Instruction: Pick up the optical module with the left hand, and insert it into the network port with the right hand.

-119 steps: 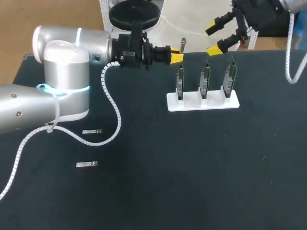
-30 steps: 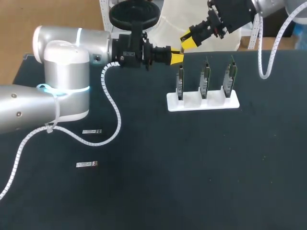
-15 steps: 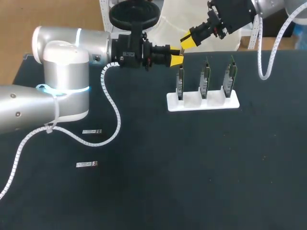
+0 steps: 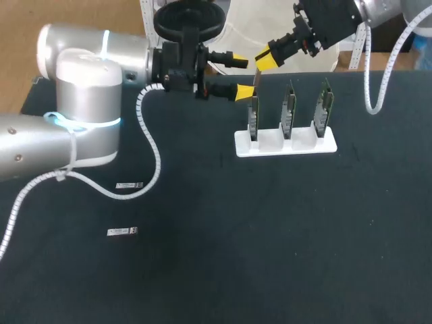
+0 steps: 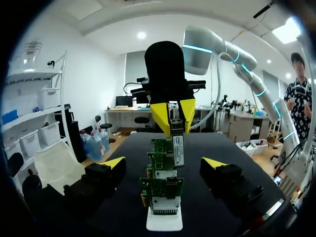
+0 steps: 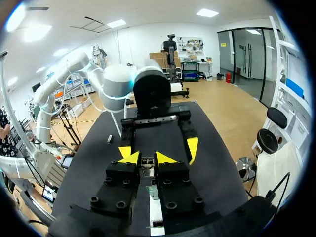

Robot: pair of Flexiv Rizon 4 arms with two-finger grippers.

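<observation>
Right pincer clenched on the upper end of the optical module. Left pincer released, its fingers spread to either side of the module and clear of it. The module hangs in the air just above the leftmost board of three in the white holder, at about 12 o'clock from that board in the head view. Long axis near vertical, free end pointing down at the worktop, lower tip leaning slightly toward 7 o'clock; which end carries the connector I cannot tell. Risks, as judged: the grip is on one end only, so the module could pivot or slip on contact with the port. The slight lean could make it catch on the port's edge and jam or flex the board. The spread left fingers flank the module closely, so a descent or sideways correction could knock them.
</observation>
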